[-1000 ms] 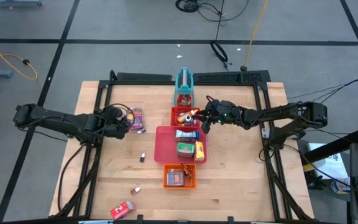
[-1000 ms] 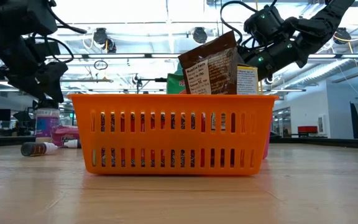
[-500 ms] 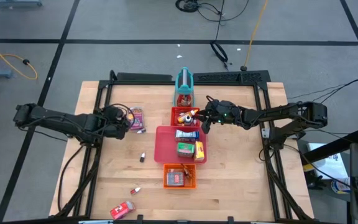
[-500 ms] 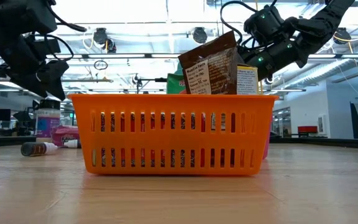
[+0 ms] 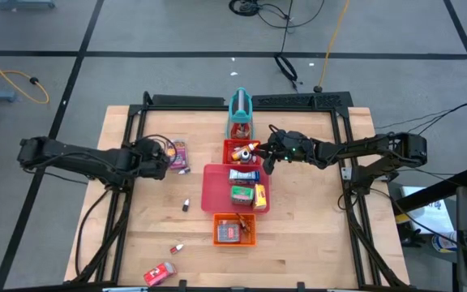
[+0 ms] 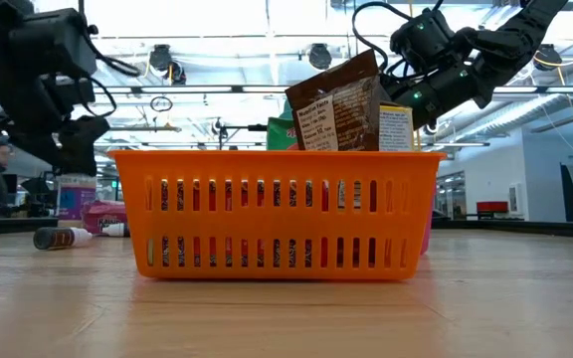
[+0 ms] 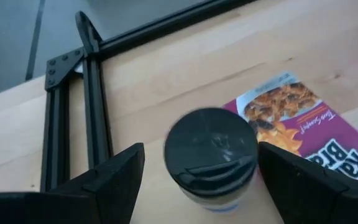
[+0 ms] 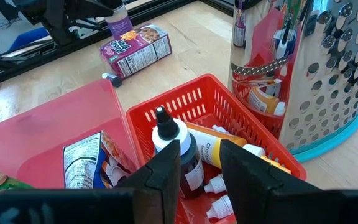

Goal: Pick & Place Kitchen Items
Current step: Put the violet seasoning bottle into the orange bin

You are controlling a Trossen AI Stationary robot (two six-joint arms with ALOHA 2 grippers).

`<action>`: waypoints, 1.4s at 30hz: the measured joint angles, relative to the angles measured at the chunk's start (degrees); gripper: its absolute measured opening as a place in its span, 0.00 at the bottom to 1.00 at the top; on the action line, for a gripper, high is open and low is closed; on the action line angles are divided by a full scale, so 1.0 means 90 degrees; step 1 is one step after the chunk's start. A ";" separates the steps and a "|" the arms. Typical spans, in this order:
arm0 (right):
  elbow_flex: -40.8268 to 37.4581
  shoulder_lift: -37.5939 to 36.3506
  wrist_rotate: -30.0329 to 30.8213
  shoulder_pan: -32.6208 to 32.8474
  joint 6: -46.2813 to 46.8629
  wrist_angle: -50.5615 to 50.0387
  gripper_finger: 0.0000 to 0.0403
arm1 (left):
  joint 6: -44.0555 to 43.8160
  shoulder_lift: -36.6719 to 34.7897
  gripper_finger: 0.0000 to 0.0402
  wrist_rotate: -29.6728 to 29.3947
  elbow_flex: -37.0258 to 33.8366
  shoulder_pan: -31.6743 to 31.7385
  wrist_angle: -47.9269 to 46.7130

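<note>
**Mia:** Where is the left gripper (image 7: 194,180)?

**Tom:** It is over the left part of the wooden table (image 5: 136,243). Its two fingers are wide apart. A jar with a dark lid (image 7: 211,155) stands between them. The fingers do not touch it. There is a clear gap only on the left side.

**Mia:** What is next to the jar?

**Tom:** A pink-purple packet (image 5: 178,154) lies flat, just beside it. Behind the jar is bare wood, then the black frame (image 7: 94,93) along the table edge.

**Mia:** And the right gripper (image 5: 264,165)?

**Tom:** It is over the small red basket (image 8: 194,102), near the upright teal stand (image 5: 241,109). Its fingers are partly closed with a thin gap. I cannot tell if they hold anything. Below them a dark bottle with a white cap (image 8: 173,149) stands in the basket, with more little bottles (image 8: 219,183) lying around it.

**Mia:** Is it tight there?

**Tom:** Yes. The basket is touching the big red tray (image 5: 214,188). The tray holds a packet and two boxes. After it comes the orange basket (image 5: 217,237) with a brown packet (image 6: 336,104) sticking up over the rim.

**Mia:** Where is there room?

**Tom:** The wood on both sides of the trays is mostly open. On the left side a tiny bottle (image 5: 186,204) lies near the red tray. Another tiny bottle (image 5: 176,247) lies closer to the front. A red box (image 5: 160,274) sits right at the front edge.
</note>
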 joint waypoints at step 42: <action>0.0000 0.0000 0.0168 -0.0001 0.0027 -0.0014 0.26 | 0.1425 0.0047 0.45 0.1248 0.0261 0.0185 0.1101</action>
